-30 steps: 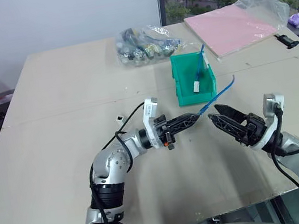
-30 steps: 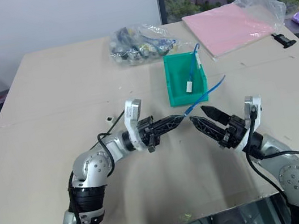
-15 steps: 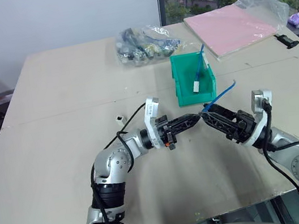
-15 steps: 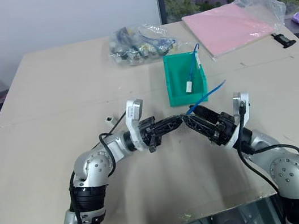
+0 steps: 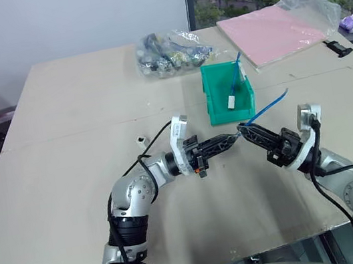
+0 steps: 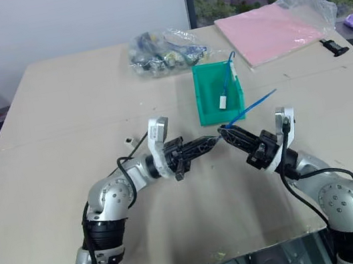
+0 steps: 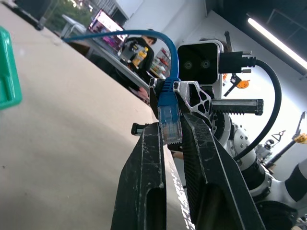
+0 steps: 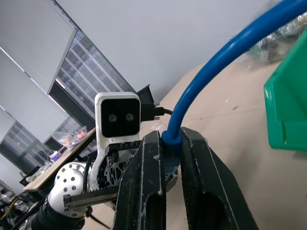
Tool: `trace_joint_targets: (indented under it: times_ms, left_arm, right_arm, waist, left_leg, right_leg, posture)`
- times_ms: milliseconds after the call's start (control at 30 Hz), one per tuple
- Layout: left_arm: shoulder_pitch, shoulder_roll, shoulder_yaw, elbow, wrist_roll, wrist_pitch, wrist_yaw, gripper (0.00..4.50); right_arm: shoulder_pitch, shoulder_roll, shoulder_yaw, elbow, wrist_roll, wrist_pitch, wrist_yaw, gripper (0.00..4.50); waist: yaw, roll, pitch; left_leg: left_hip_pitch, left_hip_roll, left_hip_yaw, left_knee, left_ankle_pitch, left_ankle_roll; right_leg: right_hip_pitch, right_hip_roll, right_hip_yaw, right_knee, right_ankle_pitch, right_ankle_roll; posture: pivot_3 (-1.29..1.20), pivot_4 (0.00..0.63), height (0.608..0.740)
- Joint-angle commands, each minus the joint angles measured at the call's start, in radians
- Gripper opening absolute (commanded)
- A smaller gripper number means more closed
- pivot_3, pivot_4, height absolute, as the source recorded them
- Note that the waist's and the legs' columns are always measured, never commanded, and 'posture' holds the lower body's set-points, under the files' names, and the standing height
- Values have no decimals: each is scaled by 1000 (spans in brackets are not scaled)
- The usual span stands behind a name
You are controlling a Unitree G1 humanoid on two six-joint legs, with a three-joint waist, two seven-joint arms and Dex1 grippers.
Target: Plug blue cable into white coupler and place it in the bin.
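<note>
From the head views, you are holding the blue cable (image 5: 264,108) between both claws over the table (image 5: 71,190), just near of the green bin (image 5: 227,94). Your left gripper (image 5: 234,138) is clamping one end and your right gripper (image 5: 244,130) is pinching the same cable right beside it, tips almost touching. The cable's free length is arcing up and right. A small white coupler (image 5: 140,139) is sitting on the table well to the left, untouched, so both claws are busy while the part you need is lying out of reach. The bin is already holding another blue cable with a white piece (image 5: 233,101); don't confuse them.

From the left wrist view, the clear plug (image 7: 169,125) is sitting squeezed between the black fingers (image 7: 144,191). Pulling sideways now is risking a bent clip or the plug twisting out.

From the right wrist view, the fingers (image 8: 148,191) are closing on the cable just behind the plug. If you release the left too early, the cord is likely swinging and slipping.
</note>
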Motion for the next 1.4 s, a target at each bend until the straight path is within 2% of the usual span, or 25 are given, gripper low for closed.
trace_joint_targets:
  times_ms: [33,167,233,433,633,700,767,800,833,867,900,933,1000,1033,1067,1133,1200,1400]
  left_arm:
    - [4,-11,14,-13,5,-32,33,1016]
    - [12,5,12,-32,38,-61,59,2572]
    - [39,37,4,-79,55,-74,57,3537]
    - [230,182,17,-357,149,-166,108,3537]
    - [419,125,137,-603,274,-325,375,3537]
    - [492,112,149,-640,354,-377,444,3537]
    - [560,94,152,-635,469,-448,529,3537]
    - [580,75,157,-613,518,-478,581,3537]
    - [589,59,161,-589,562,-502,627,3537]
    - [593,42,163,-562,594,-524,665,3537]
    - [592,27,164,-518,632,-541,706,3537]
    - [586,15,165,-477,662,-558,739,3537]
    - [547,-10,167,-379,694,-579,788,3537]
    - [516,-18,165,-332,703,-597,799,3537]
    - [486,-22,159,-288,710,-614,803,3537]
    - [417,-23,138,-192,721,-643,793,3537]
    - [361,-16,109,-111,725,-675,760,3537]
    - [266,18,55,64,743,-754,686,3537]
  right_arm:
    - [-18,3,20,-26,11,-1,13,0]
    - [-22,0,12,-18,9,-9,11,0]
    - [-22,-8,7,-16,-3,-17,13,0]
    - [-25,-63,-33,9,-96,-87,46,0]
    - [-36,-141,-61,60,-181,-143,117,0]
    - [-39,-157,-60,71,-197,-148,138,0]
    - [-46,-164,-56,78,-204,-151,151,0]
    - [-52,-164,-53,79,-203,-148,154,0]
    - [-58,-164,-50,78,-202,-145,156,0]
    - [-64,-163,-48,77,-202,-142,157,0]
    - [-70,-162,-42,71,-203,-138,157,0]
    - [-76,-161,-37,66,-204,-134,158,0]
    - [-90,-161,-28,53,-201,-127,155,0]
    - [-97,-158,-28,48,-192,-119,146,0]
    - [-102,-156,-28,46,-186,-114,139,0]
    - [-107,-154,-29,44,-185,-110,132,0]
    - [-104,-156,-30,40,-187,-110,134,0]
    - [-76,-158,-37,10,-191,-112,121,0]
  waist:
    - [0,0,0]
    - [0,0,0]
    - [-1,0,0]
    - [-6,0,0]
    - [3,0,0]
    - [-1,1,0]
    - [-7,3,2]
    - [-10,5,2]
    - [-13,13,7]
    - [-13,17,9]
    - [-9,22,12]
    - [-3,25,14]
    - [2,27,15]
    - [1,26,15]
    - [3,26,15]
    - [8,25,15]
    - [10,25,14]
    - [2,24,14]
  left_leg:
    - [0,0,0,0,0,0]
    - [0,0,0,0,0,0]
    - [0,0,0,0,0,0]
    - [0,2,0,-1,0,0]
    - [0,2,1,-1,0,0]
    - [0,1,1,-1,0,0]
    - [0,-3,-9,-1,0,0]
    - [-3,-8,-24,-1,1,0]
    - [-3,-15,-37,-1,2,1]
    - [-4,-34,-73,-1,5,4]
    - [-5,-42,-88,-1,6,5]
    - [-5,-61,-116,-1,8,5]
    - [-3,-113,-191,-6,19,8]
    - [-2,-134,-218,-10,23,5]
    - [2,-158,-252,-15,30,-4]
    - [1,-158,-251,-21,34,-11]
    - [0,-157,-247,-23,36,-16]
    - [-2,-159,-231,-24,32,-8]
  right_leg:
    - [0,0,0,0,0,0]
    - [0,0,0,0,0,0]
    - [0,0,0,0,0,0]
    - [-1,0,0,-1,-1,-1]
    - [0,-4,1,-1,-2,-3]
    - [1,-6,1,-1,-2,-3]
    - [8,-12,-11,-3,-2,-3]
    - [15,-21,-25,-7,-2,-2]
    - [20,-25,-36,-8,-3,-1]
    - [31,-32,-62,-8,-8,8]
    - [35,-34,-69,-8,-11,12]
    - [39,-37,-75,-7,-14,22]
    - [41,-42,-76,5,-27,32]
    - [41,-44,-76,9,-32,37]
    - [38,-51,-79,17,-41,49]
    - [36,-51,-66,20,-42,44]
    - [32,-55,-61,20,-37,25]
    - [25,-55,-44,19,-36,24]
  posture:
    - [0,150,728]
    - [0,150,728]
    - [0,150,728]
    - [0,150,728]
    - [0,150,728]
    - [0,150,728]
    - [0,150,728]
    - [0,150,728]
    - [0,150,728]
    - [0,150,728]
    - [0,150,728]
    - [0,150,728]
    - [0,150,728]
    - [0,150,728]
    - [0,150,728]
    - [0,150,728]
    - [0,150,728]
    - [0,150,728]
